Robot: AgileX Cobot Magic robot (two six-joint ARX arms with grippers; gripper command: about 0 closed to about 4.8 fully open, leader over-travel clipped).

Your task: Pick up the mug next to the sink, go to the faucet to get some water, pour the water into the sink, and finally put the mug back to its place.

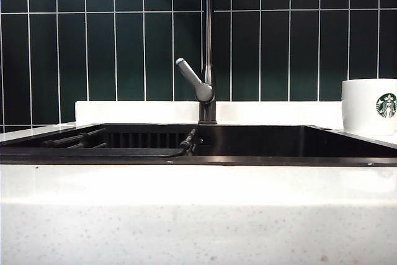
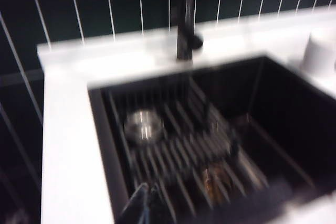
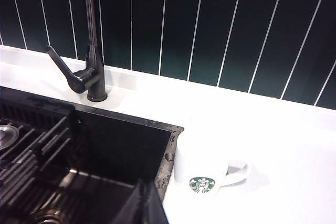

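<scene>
A: Start with the biggest things. Where does everything sit?

B: The white speckled desk point(image 1: 186, 215) carries the sink point(image 3: 126, 145), a wide dark basin with a slatted rack point(image 2: 189, 150) in it. The faucet point(image 1: 208, 41) rises at the back edge, its grey lever point(image 1: 191, 77) angled out. The mug point(image 3: 202, 169) stands upright on the desk just beside the sink's right rim, apart from the faucet.

A: Which arm is better placed for it?

B: The right one, I judge. The right pincer point(image 3: 143, 203) hangs over the sink's corner, jaws pressed together, holding nothing. From there the mug lies just past the rim, towards the desk side, with its long axis vertical and its handle point(image 3: 237, 171) pointing away from the sink. The left pincer point(image 2: 148, 203) hovers at the near left corner of the basin, also closed and empty, with the mug well apart from it.

A: And the mug itself?

B: White, cylindrical, glossy, with a round green logo point(image 3: 202, 184) low on its side. It looks rigid and smooth.
</scene>
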